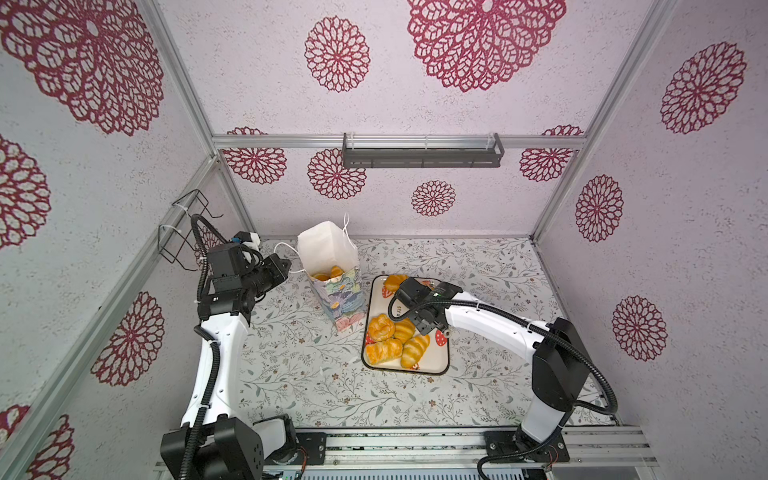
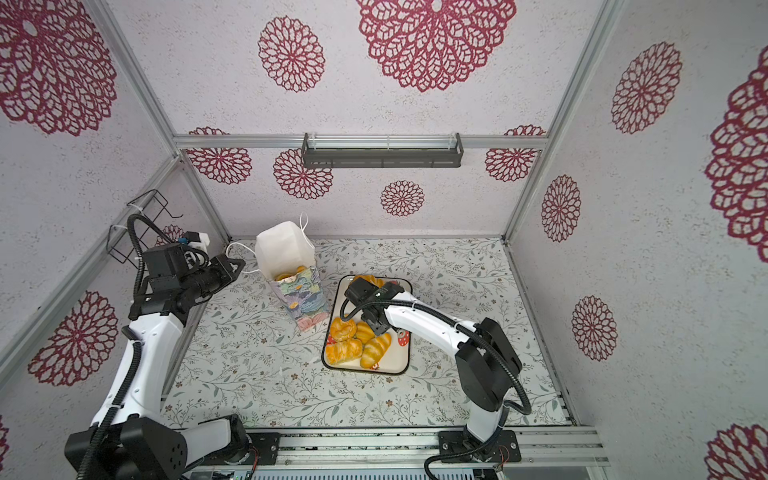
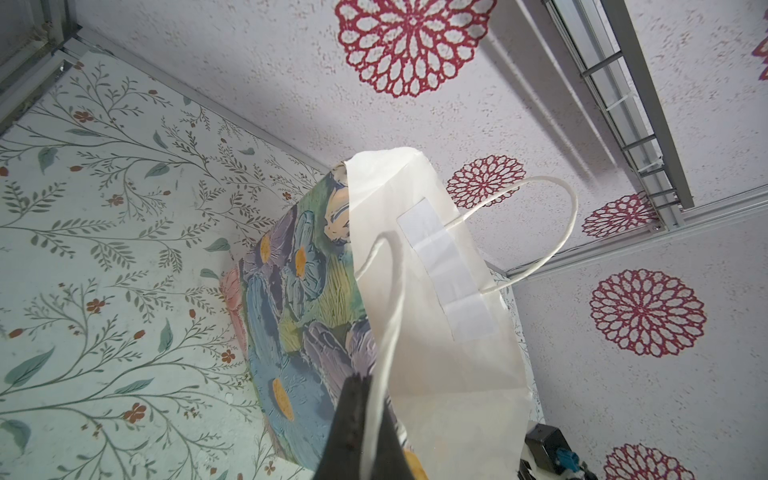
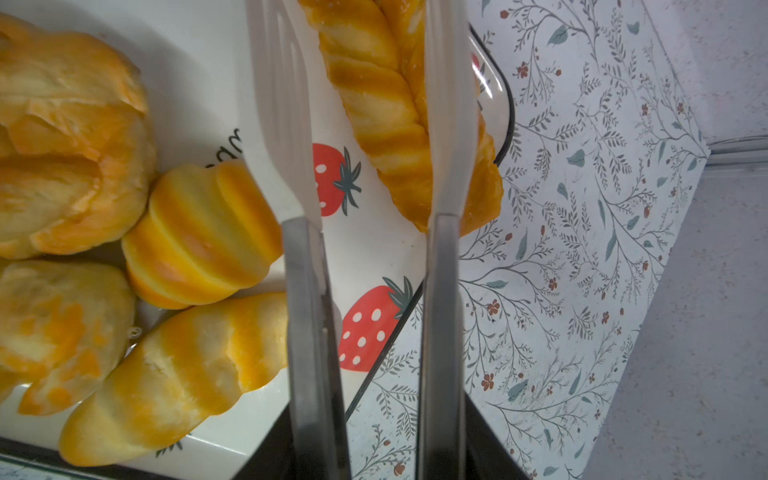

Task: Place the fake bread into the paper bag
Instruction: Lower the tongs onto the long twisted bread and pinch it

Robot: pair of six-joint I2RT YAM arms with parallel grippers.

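Right gripper (image 4: 361, 50) straddles glossy, ridged braided loaf (image 4: 374, 104).

Robot test booth, aluminium frame (image 1: 291, 141), flower-patterned walls (image 1: 665, 270), floral tabletop (image 1: 311, 374)

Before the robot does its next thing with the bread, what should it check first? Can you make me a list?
1. The paper bag is standing with its mouth open: ok.
2. The left gripper is shut on the bag's handle: ok.
3. The braided loaf sits inside the right gripper: ok.
4. The loaf is squeezed firmly: not ok. The jaws stand open, with a gap on one side.
5. There is room in the bag: ok. Only a few bread pieces lie at the bottom.
6. The small roll beside one finger is clear of it: cannot tell.
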